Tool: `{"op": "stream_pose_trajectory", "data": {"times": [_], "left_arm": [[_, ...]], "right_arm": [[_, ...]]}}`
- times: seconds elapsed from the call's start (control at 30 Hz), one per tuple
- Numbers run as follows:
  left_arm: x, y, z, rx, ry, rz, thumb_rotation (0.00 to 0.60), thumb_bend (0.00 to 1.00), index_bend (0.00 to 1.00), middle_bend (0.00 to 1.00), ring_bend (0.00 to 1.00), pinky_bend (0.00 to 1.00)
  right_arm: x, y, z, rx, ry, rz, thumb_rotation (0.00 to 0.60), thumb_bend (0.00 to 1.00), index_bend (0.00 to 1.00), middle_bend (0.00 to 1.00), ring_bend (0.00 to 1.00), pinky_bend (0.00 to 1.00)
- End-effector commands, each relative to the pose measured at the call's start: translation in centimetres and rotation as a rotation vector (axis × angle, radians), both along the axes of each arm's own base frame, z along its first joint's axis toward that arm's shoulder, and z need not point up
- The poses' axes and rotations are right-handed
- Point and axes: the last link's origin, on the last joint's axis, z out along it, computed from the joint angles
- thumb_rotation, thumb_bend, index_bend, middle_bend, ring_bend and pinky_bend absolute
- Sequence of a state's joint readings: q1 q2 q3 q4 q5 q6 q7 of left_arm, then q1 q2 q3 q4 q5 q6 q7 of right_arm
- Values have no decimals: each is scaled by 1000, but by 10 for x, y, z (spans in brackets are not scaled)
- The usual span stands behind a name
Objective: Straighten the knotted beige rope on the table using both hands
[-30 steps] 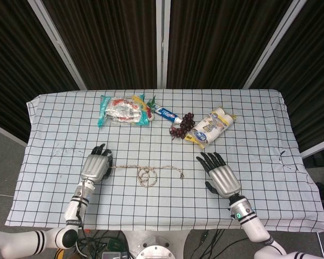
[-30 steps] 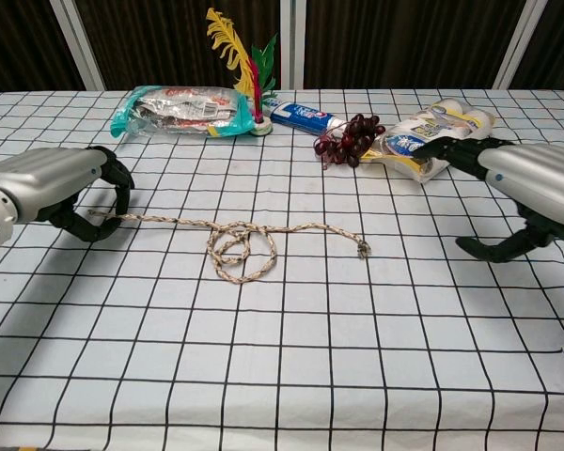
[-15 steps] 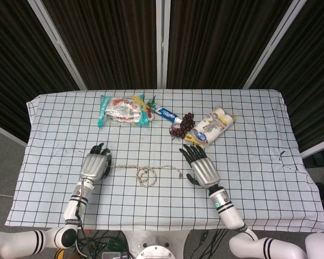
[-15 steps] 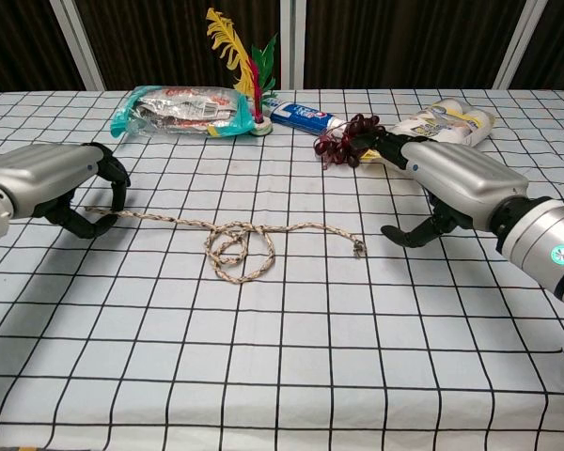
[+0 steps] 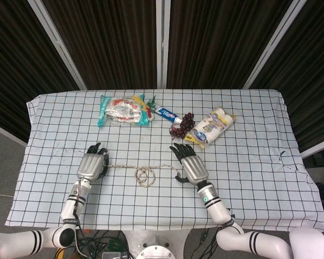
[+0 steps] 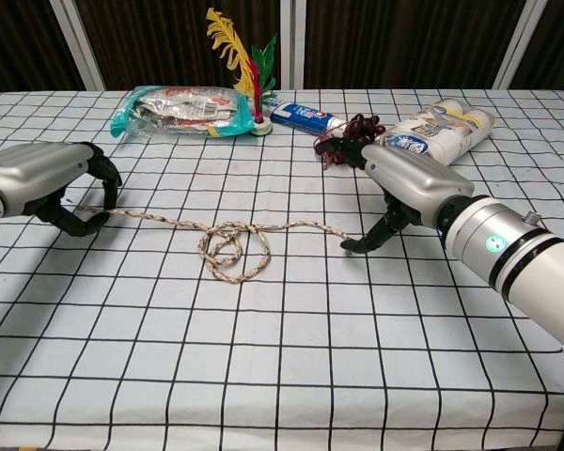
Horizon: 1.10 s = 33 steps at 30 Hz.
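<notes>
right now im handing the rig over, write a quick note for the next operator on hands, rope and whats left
Left hand: grips the left end of the knotted beige rope, fingers curled round it.
Right hand: open, thumb tip just at the rope's right end, nothing gripped yet.
Rope lies on the checked tablecloth, loose knot loop still in the middle.
Done: left end secured.
Left: grip the right end, draw the hands apart until the knot is out.

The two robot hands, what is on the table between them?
The beige rope, looped in a loose knot midway, stretches from the left hand to the right hand. The chest view shows it best.
</notes>
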<state>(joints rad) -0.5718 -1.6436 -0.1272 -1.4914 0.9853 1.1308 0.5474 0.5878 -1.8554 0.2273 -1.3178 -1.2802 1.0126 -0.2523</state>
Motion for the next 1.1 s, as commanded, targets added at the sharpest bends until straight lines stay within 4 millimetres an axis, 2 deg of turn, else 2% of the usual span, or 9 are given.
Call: {"op": "stream_pose_trajectory", "data": {"times": [0.03, 0.37, 0.57, 1.1], "left_arm": [[-2, -1, 1, 0, -1, 4, 600, 467, 606, 225, 16, 111], [-5, -2, 3, 0, -13, 16, 600, 468, 606, 225, 16, 111], [-6, -2, 3, -5, -15, 20, 600, 467, 606, 225, 16, 111], [-8, -2, 3, -11, -14, 28, 600, 467, 607, 225, 16, 111]], "right_arm": [[2, -1, -5, 11, -2, -4, 600, 104, 0, 0, 0, 0], [6, -11, -20, 20, 16, -13, 600, 125, 0, 0, 0, 0], [7, -16, -21, 4, 13, -15, 600, 138, 4, 4, 0, 0], [-3, -20, -23, 4, 30, -43, 600, 258, 341, 23, 0, 0]]}}
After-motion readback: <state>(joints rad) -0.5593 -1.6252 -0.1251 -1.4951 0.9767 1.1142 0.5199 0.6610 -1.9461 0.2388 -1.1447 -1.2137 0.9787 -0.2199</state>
